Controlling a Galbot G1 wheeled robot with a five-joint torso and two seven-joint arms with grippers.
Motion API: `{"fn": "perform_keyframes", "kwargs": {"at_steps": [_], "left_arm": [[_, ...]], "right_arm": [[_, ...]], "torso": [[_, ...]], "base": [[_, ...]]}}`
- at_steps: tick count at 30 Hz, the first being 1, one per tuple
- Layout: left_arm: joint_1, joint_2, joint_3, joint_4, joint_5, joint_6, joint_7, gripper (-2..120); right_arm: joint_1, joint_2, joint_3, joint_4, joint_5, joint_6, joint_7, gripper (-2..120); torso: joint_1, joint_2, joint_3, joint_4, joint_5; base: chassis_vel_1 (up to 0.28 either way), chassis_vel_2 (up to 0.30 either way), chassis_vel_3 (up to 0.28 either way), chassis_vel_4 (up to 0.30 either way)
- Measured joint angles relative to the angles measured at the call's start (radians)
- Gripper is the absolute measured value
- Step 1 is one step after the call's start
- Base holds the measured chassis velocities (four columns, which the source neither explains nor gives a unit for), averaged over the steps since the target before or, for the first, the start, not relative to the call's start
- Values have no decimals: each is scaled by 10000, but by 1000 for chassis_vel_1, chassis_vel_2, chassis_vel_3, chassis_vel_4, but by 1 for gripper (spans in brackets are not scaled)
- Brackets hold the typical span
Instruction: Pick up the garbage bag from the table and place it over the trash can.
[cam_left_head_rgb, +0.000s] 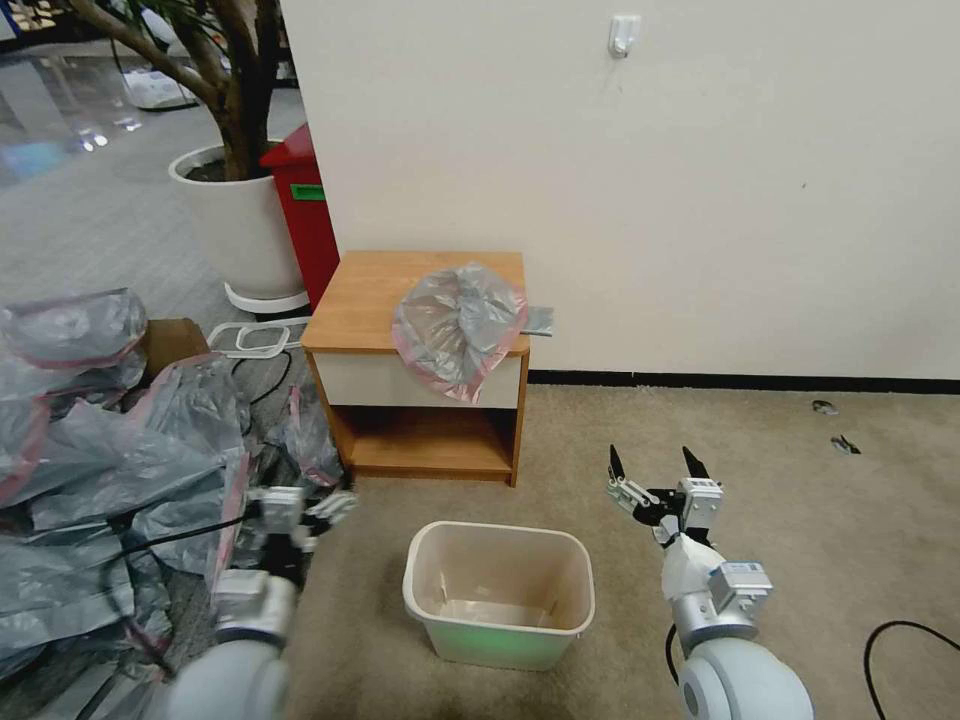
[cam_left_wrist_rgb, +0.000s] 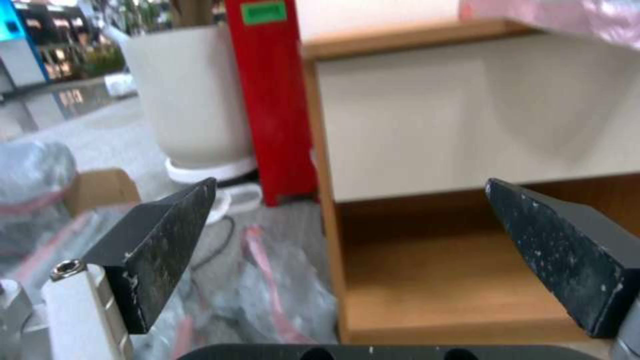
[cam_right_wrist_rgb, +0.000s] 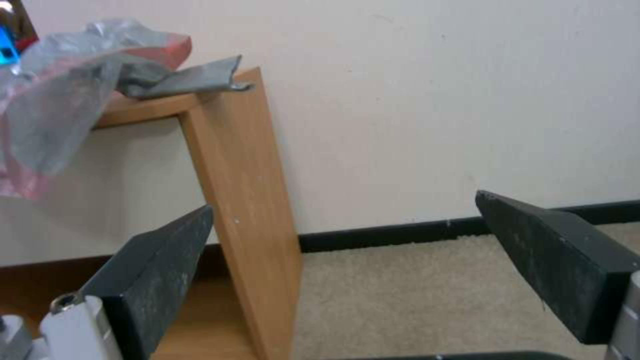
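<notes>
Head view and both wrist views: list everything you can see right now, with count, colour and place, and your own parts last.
garbage bag: one, grey with pink rim, on the table, draped over its front edge.
table: one, light-brown wood with white drawer, against the wall.
trash can: one, cream-white, on the carpet before the table.
heap of bags: many, grey and pink, floor at left.
red bin: one, left of the table.
planter: one, white, beside the red bin.
left gripper: open, left of the trash can.
right gripper: open, right of the trash can.

The garbage bag (cam_left_head_rgb: 458, 327) lies on the surface (cam_left_head_rgb: 372, 290), draping over its front edge (right side). The trash can (cam_left_head_rgb: 498, 592) stands on the carpet before it, between the 2 arms.
</notes>
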Motion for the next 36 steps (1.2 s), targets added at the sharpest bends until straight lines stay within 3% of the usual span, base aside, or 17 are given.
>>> {"fn": "perform_keyframes", "kwargs": {"at_steps": [3, 7, 11, 12, 14, 16, 19, 24, 36], "left_arm": [[98, 58, 95, 149, -296, -51, 356, 100], [113, 58, 114, 175, -331, -59, 387, 100], [103, 56, 145, 181, -358, -144, 388, 100], [89, 57, 169, 185, -375, -196, 383, 100], [92, -5, 230, 107, -351, -314, 254, 100], [103, -37, 223, 87, -323, -320, 219, 100], [165, -117, 115, 91, -212, -410, 114, 100], [262, -201, 6, 75, -280, -431, -7, 100], [385, -515, -66, 44, -73, -356, -272, 100]], "right_arm": [[45, 8, -24, -10, 117, -27, -3, 100], [134, -52, -21, -86, 261, -27, -12, 100], [498, -427, -89, -351, 1246, -56, -10, 100], [777, -639, -161, -518, 1868, -109, -10, 100], [2222, -1202, -483, -1340, 4460, -296, 123, 100], [2482, -1249, -568, -1486, 4897, -296, 176, 100], [3838, -1354, -1103, -2460, 7072, -137, 346, 100], [5002, -1173, -1617, -3585, 8716, 194, 381, 100], [7061, -577, -2139, -6295, 9601, 735, 267, 100]], "torso": [[0, 0, 0, -3, -8], [1, 0, 0, -2, -7], [1, 0, 0, -4, -5], [1, 0, 0, -4, -4], [1, 0, 1, -3, -3], [1, 0, 1, -3, -3], [0, 0, 1, -1, -3], [0, 0, 2, -2, -4], [0, 0, 2, -2, -4]], "base": [[0, 0, 0, 0], [0, 0, 0, 0], [0, 0, 0, 0], [0, 0, 0, 0], [0, 0, 0, 0], [0, 0, 0, 0], [0, 0, 0, 0], [0, 0, 0, 0], [0, 0, 0, 0]]}}
